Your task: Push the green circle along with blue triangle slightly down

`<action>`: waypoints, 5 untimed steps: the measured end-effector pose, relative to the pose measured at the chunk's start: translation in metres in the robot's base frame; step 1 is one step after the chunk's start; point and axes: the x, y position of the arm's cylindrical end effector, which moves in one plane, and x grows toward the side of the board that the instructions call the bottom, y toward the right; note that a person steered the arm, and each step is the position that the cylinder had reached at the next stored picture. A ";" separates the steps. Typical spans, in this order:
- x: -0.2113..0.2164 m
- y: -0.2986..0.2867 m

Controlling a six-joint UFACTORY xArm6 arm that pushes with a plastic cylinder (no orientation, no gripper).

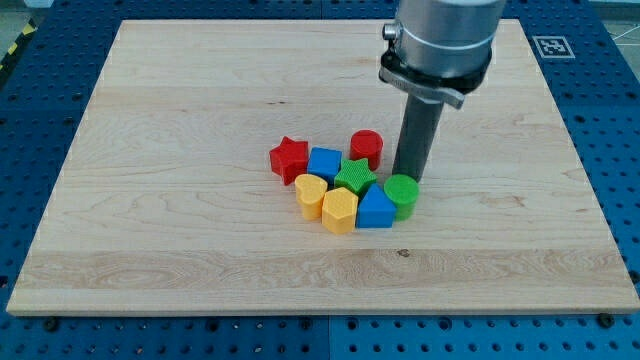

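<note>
The green circle (402,193) stands at the right end of a tight cluster of blocks in the middle of the wooden board (180,120). The blue triangle (375,209) touches it on its left. My tip (408,177) is directly above the green circle in the view, at its upper edge and touching or nearly touching it. The dark rod rises from there to the grey arm at the view's top.
The cluster also holds a green star (354,176), a red cylinder (366,148), a blue cube (324,163), a red star (289,158), a yellow heart (310,191) and a yellow hexagon (339,209). The green star touches the blue triangle's upper left.
</note>
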 end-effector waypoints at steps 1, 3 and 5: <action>0.005 0.000; 0.037 0.023; 0.071 0.014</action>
